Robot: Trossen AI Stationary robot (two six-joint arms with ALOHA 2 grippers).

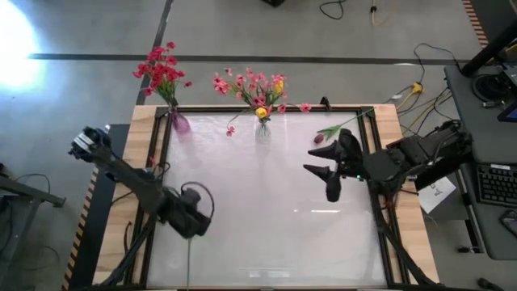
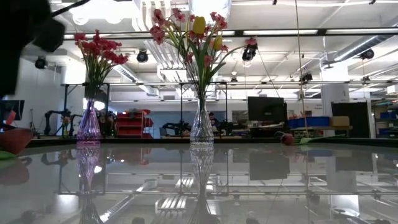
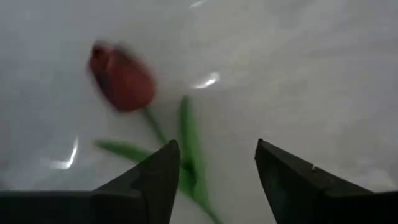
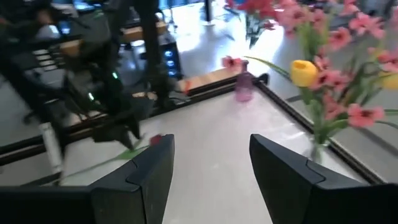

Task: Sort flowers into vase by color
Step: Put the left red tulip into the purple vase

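Two vases stand on the table: a purple vase (image 1: 180,123) and a clear vase (image 1: 263,129); two arms.

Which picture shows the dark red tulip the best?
The left wrist view: the tulip fills much of it, bud and green stem lying on the table just ahead of the open left gripper. In the right wrist view it is a small red spot. In the low view it shows at the left edge; in the high view the left gripper hides its bud.

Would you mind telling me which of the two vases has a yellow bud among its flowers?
The clear vase at the middle of the far edge: it holds pink sprays with a yellow bud; the purple vase holds only red blossoms.
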